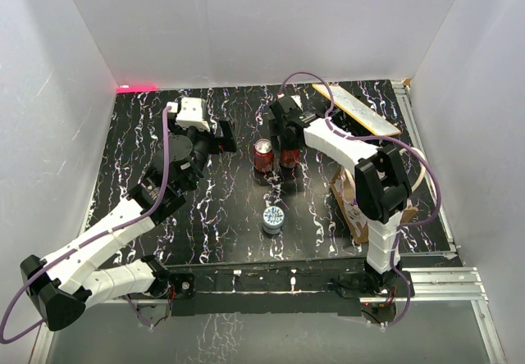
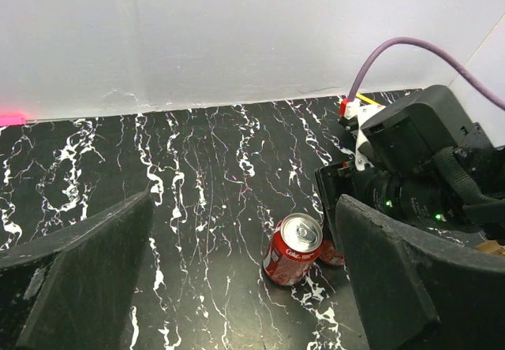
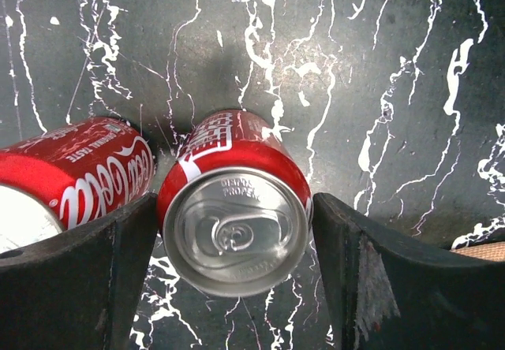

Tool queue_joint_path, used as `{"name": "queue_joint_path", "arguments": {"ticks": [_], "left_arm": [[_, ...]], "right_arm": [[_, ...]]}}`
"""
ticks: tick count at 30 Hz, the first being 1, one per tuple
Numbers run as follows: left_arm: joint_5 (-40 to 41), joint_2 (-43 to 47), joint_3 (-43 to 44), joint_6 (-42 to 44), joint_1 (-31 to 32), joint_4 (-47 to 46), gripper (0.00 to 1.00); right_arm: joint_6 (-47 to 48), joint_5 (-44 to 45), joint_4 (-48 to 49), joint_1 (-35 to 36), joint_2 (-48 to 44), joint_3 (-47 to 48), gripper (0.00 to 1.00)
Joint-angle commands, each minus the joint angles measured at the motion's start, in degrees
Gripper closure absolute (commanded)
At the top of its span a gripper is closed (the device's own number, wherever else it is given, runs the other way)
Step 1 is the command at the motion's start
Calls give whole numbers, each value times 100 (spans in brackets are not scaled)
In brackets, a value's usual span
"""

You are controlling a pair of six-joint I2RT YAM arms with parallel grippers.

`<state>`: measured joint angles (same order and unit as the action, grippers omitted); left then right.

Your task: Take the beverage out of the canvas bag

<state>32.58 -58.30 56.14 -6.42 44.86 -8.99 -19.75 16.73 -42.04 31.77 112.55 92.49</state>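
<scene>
Two red cola cans stand side by side at the middle back of the black marbled table. My right gripper [image 1: 288, 145] straddles the right-hand can [image 1: 289, 159] from above. In the right wrist view this upright can [image 3: 234, 232] sits between the fingers [image 3: 371, 279]; the left finger is against it and a thin gap shows at the right one. The other red can [image 1: 263, 156] stands just left [image 3: 71, 184]. The canvas bag [image 1: 346, 208] sits at the right, mostly hidden by my right arm. My left gripper [image 1: 225, 139] is wide open and empty, left of the cans [image 2: 293, 249].
A blue-and-white can [image 1: 273, 218] stands nearer the front, in the middle. A long pale board [image 1: 357, 110] lies at the back right. White walls enclose the table on three sides. A metal rail [image 1: 426, 278] runs along the front and right edges.
</scene>
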Motion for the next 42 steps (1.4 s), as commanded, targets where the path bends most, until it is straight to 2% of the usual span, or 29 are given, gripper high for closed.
{"name": "queue_joint_path", "arguments": {"ticks": [1,10,17,20,24,27,30,34,42], "left_arm": [[14,81,53,-11,14,-122,3],[-17,79,64,-37,15,-90,3],[3,132,64,-27,14,-94,3],[3,118,64,-42,12,-94,3],[-51,79,70,-83,14,-73,3],[-75,55,75,-113,13,-59,3],[-59,19,73,-119,14,-50,3],[-74,-6,81,-132,13,-34,3],[-59,-15,88,-136,13,-33,3]], "right_arm": [[97,71,262,19,-614,231,18],[126,38,101,17,-1206,4,12],[273,414,-312,20,-2753,-857,12],[113,884,-467,14,-3512,-1315,12],[-218,1945,-645,-27,-4413,-1752,11],[-483,2575,-904,-413,-4708,-1970,10],[-539,2341,-921,-1245,-4844,-2148,11],[-470,1519,-702,-2155,-4905,-2522,13],[-1127,1148,-548,-2620,-5024,-3279,19]]}}
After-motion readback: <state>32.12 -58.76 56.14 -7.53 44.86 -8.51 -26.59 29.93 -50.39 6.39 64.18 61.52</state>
